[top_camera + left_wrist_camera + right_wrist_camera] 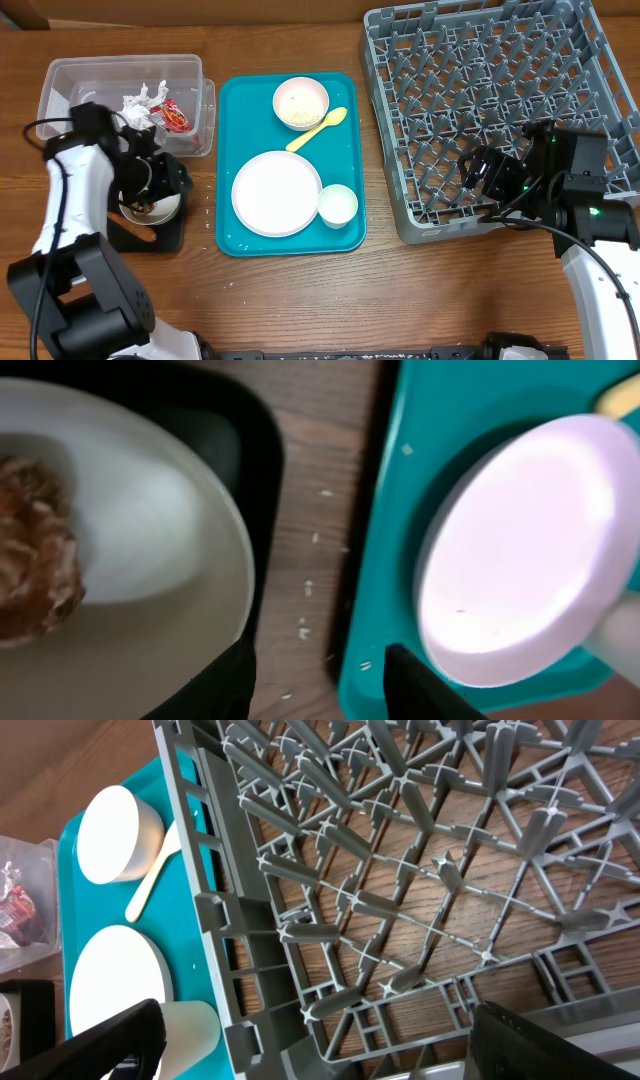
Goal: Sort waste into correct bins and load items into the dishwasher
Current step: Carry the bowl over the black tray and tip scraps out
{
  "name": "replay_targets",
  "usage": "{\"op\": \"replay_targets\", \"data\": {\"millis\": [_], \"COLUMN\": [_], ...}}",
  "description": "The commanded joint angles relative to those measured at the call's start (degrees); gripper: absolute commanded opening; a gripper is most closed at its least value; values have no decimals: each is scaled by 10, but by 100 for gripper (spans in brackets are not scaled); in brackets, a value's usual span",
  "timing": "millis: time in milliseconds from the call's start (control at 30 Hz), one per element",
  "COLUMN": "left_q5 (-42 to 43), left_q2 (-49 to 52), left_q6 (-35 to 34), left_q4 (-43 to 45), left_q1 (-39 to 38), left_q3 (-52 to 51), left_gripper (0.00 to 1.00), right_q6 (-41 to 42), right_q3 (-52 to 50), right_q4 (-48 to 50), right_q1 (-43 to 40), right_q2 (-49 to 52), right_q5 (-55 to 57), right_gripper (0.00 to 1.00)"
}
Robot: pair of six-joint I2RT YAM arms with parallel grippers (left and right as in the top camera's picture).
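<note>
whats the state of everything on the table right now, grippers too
tub: holds paper and wrapper
black tray: left bowl on it
left bowl: upright, holds brown food
rice bowl: upright on teal tray, holds rice
spoon: lying on teal tray
plate: flat, empty
cup: upright, empty
rack: empty
left gripper: open, empty
right gripper: open, empty

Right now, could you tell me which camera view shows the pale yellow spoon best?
The overhead view: the spoon lies whole and unobstructed on the teal tray. The right wrist view shows only part of it past the rack wall; the left wrist view catches just a blurred yellow sliver at the frame edge.
</note>
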Motion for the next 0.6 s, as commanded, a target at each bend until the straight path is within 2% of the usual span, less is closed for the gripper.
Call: {"op": "replay_targets", "data": {"millis": [0, 67, 167, 333, 433, 500, 567], "left_q5": [-109, -118, -125, -142, -179, -219, -228], "left_q2": [-6, -6, -6, -6, -6, -6, -6], "left_q6": [-35, -36, -39, -39, -56, -78, -79], "left_q4": [-9, -18, -29, -30, -26, -14, 9], "left_q1": [-9, -8, -3, -4, -5, -5, -5], "left_q3": [-2, -2, -2, -2, -5, -15, -31], "left_gripper": [43, 38, 38, 46, 48, 57, 60], "right_q6": [0, 0, 0, 0, 0, 0, 0], "right_q3": [12, 12, 12, 11, 11, 12, 12], "right_q4": [1, 1, 2, 2, 1, 1, 1], "right_q1": [-2, -2, -2, -2, -2, -2, -2], "right_q2": [0, 0, 0, 0, 0, 0, 0], "right_q5": [-3, -3, -3, -3, -3, -3, -3], "right_gripper": [100, 100, 100, 100, 100, 100, 100]}}
